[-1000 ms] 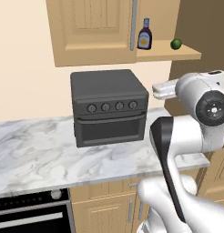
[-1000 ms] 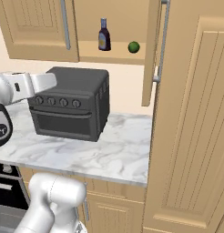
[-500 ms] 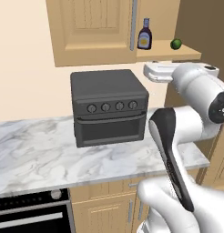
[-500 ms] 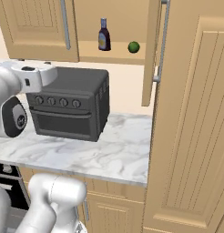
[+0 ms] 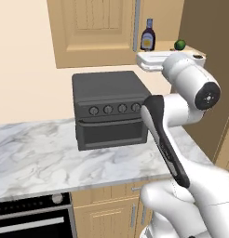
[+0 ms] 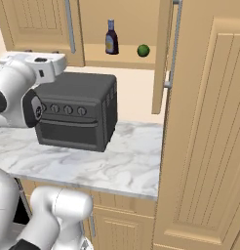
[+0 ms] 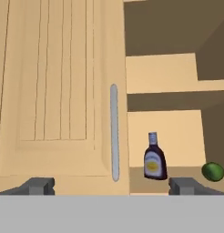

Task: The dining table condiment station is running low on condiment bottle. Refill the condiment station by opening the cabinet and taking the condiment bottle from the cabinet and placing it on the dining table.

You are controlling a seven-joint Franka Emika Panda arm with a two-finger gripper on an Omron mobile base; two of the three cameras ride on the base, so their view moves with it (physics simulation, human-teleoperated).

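we see the cabinet [image 5: 95, 32] with its left door shut, the grey handle [image 7: 114, 132] running down that door's right edge in the hand view. just right of the handle the cabinet is open, and the bottle [image 7: 154, 157] stands upright on the lower shelf [image 7: 177, 173], close to the shelf's left edge and near its front. a green fruit [image 7: 213, 171] lies on the same shelf to the right of the bottle, apart from it, toward the right edge. a second shelf runs across the opening above them. in the right base view the right door [image 6: 163, 58] stands swung out, edge-on to us.

below the cabinet a dark toaster oven [image 5: 111, 109] sits on the marble counter [image 5: 37, 160], toward the counter's back edge, with a row of knobs across its front.

our gripper [image 7: 111, 185] is up at the height of the shelf's front edge, out in front of the cabinet; in the left base view the hand [image 5: 156, 61] hangs above the oven's right side. the fingertips [image 7: 38, 185] stand wide apart, spread and holding nothing, with the door handle and the bottle both showing between them. the bottle is well apart from the gripper, further back in the cabinet.
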